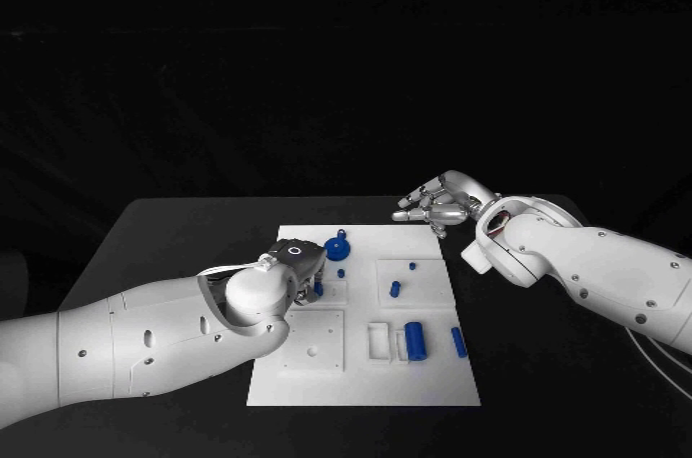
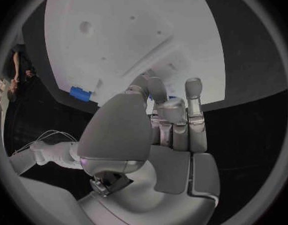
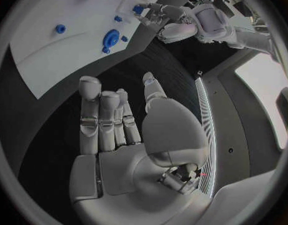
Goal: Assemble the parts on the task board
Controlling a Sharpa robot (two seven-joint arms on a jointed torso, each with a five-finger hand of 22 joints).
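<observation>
Reaching with the left hand (image 1: 296, 261) over the task board (image 1: 433, 378), seemingly pinching a small blue part (image 3: 138, 9), probably for seating. Idling the right hand (image 1: 440, 202) beyond the board's far corner, fingers (image 3: 89, 97) apart, holding nothing.

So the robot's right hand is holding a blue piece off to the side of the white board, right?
Not quite. The right hand is off to the side of the white board, over the black table, but it holds nothing: the right wrist view shows its fingers apart and its palm bare. The blue pieces, like the round one, lie on the board.
</observation>
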